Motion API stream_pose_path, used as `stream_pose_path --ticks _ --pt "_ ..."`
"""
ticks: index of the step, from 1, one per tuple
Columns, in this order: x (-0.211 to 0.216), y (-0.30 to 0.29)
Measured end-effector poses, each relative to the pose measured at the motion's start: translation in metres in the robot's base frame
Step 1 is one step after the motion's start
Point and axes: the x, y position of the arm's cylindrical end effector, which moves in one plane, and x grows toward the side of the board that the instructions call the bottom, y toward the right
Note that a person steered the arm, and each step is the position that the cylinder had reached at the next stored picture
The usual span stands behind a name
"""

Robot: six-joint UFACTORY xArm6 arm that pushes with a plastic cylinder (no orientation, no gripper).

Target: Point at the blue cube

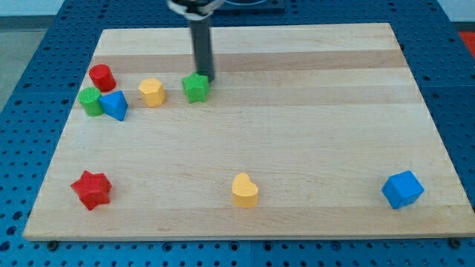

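The blue cube (402,189) lies near the board's bottom right corner. My tip (205,78) is at the view's top, left of centre, touching or just behind the upper right of a green star-shaped block (196,87). The tip is far from the blue cube, up and to its left. The rod rises from the tip out of the view's top.
A yellow block (152,93) lies left of the green star. At the far left a red cylinder (102,77), a green cylinder (91,101) and a blue triangular block (114,105) cluster. A red star (91,189) lies bottom left; a yellow heart (244,190) lies bottom centre. The wooden board (297,133) carries them.
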Motion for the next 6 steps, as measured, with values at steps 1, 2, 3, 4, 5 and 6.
stream_pose_path --ticks 1,2,3,4,5,6 --pt "0.002 -0.020" --pt "0.002 0.041" --pt "0.001 0.155" --pt "0.014 0.253" --pt "0.065 0.282" --pt "0.152 0.282"
